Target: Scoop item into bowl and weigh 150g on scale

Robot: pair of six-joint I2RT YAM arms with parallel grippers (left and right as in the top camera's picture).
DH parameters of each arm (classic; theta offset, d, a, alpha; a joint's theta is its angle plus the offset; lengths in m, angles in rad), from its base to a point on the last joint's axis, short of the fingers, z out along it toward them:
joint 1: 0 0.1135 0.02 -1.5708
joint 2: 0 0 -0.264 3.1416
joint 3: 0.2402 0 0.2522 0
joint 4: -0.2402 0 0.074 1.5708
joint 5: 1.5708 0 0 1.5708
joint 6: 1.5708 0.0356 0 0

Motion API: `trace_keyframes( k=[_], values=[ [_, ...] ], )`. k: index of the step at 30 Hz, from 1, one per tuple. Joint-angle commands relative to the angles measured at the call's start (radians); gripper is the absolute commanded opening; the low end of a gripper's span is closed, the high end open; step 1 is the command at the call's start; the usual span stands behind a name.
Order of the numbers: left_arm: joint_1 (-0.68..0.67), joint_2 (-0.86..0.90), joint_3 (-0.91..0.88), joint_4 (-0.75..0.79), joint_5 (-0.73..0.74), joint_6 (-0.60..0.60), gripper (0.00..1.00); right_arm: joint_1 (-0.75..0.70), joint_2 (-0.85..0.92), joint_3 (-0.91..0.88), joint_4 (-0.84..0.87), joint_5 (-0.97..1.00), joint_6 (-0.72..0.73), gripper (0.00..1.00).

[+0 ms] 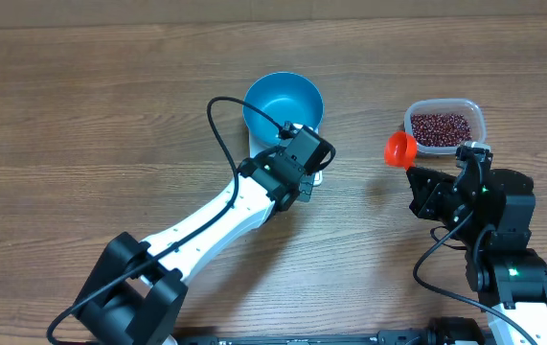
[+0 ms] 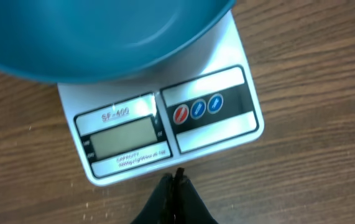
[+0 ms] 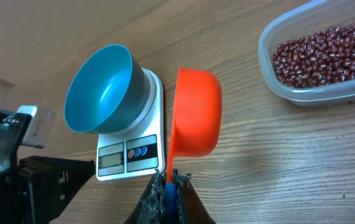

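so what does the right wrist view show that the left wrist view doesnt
Only the right wrist: the orange scoop, its handle in the right gripper, and the clear tub of beans. Only the left wrist: the lettering above the display, close up. Both: the blue bowl standing on the white scale, its three buttons, the wooden table.

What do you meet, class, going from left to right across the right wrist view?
blue bowl → orange scoop → clear tub holding the beans
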Motion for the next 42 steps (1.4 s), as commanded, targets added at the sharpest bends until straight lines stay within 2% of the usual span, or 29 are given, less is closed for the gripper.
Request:
trace_keyframes(
  k=[1, 8, 14, 25, 42],
  values=[
    [0.033, 0.027, -0.004, 0.03, 0.031, 0.059, 0.04, -0.005, -0.011, 0.035, 0.018, -0.004, -0.008, 0.03],
    [0.086, 0.066, -0.004, 0.097, 0.146, 0.127, 0.04, -0.005, -0.011, 0.035, 0.056, -0.004, -0.009, 0.03],
    [0.085, 0.077, -0.003, 0.112, 0.149, 0.18, 0.04, -0.005, 0.0, 0.06, 0.042, -0.005, -0.041, 0.03],
    [0.085, 0.083, -0.003, 0.134, 0.149, 0.216, 0.04, -0.005, 0.168, 0.362, -0.221, -0.005, -0.234, 0.03],
    [0.085, 0.172, -0.003, 0.198, 0.16, 0.224, 0.04, -0.005, 0.174, 0.37, -0.229, -0.004, -0.237, 0.03]
  ],
)
